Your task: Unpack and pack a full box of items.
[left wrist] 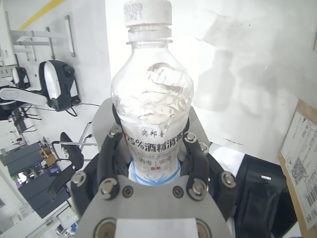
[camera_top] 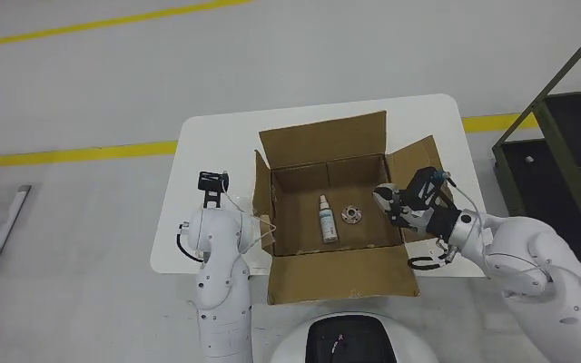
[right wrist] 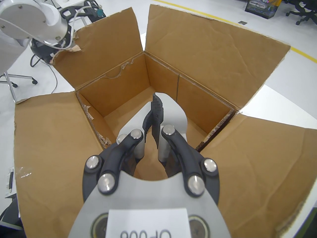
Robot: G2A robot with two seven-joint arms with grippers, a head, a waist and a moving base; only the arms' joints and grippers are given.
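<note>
Spray bottle (camera_top: 328,220), axis 12-to-6, is being faced from 3 o'clock by the empty, closed right gripper (right wrist: 156,115); a clear bottle (left wrist: 151,87) is being clamped in the left gripper (left wrist: 153,139).

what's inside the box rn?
A small spray bottle lying flat and a round metal part beside it on the box floor. The right gripper covers the floor near that wall; cannot tell there.

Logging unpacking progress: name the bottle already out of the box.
The white-capped bottle in the left claw; the other bottle lies flat inside the box.
</note>
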